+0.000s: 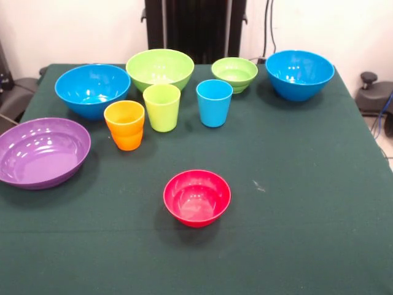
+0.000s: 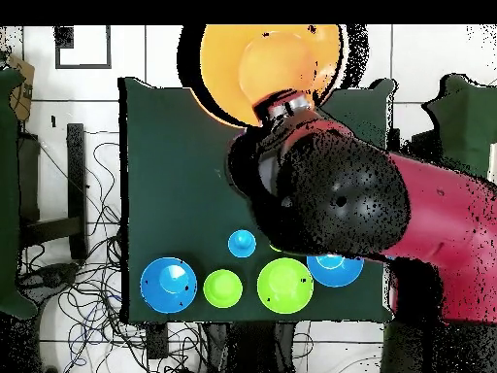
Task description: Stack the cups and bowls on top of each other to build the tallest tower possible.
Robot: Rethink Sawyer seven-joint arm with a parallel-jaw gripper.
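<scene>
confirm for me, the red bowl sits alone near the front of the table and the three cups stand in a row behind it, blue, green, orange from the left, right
The order is reversed. In the front view the cups run orange cup, green cup, blue cup from the left. The red bowl does sit alone in front of them.

No readable text, label, brand, number or sign anywhere in either view: none on cups, bowls, table cloth, arm, or surrounding floor and wall.
</scene>
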